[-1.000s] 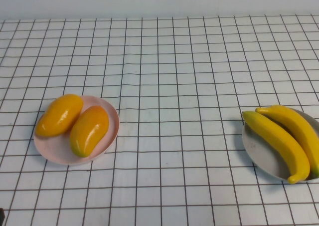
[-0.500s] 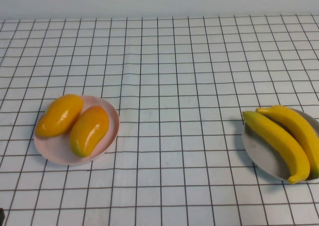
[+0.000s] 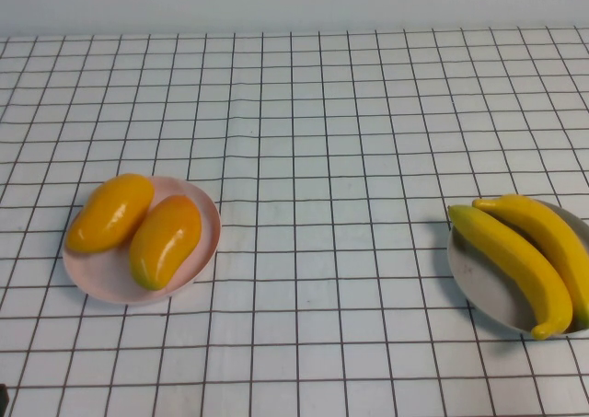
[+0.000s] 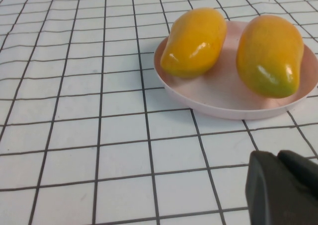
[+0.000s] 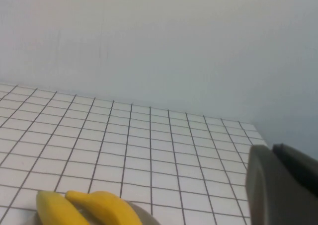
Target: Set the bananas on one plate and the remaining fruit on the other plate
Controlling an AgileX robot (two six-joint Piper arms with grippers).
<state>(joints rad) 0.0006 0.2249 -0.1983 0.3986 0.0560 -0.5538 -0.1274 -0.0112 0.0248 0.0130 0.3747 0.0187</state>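
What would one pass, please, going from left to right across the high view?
Pink plate holding two mangoes, first then → bare checked tablecloth → grey plate holding two bananas, first then. The left gripper and right gripper, both shut, show only in their own wrist views.

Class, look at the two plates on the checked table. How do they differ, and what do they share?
The pink plate sits on the table's left side; the grey plate sits at the right edge, partly cut off. The pink plate holds two plump orange-yellow oval fruits; the grey plate holds two long, curved yellow bananas. Both are round, shallow, and carry two fruits lying side by side. Neither the left gripper nor the right gripper touches them.
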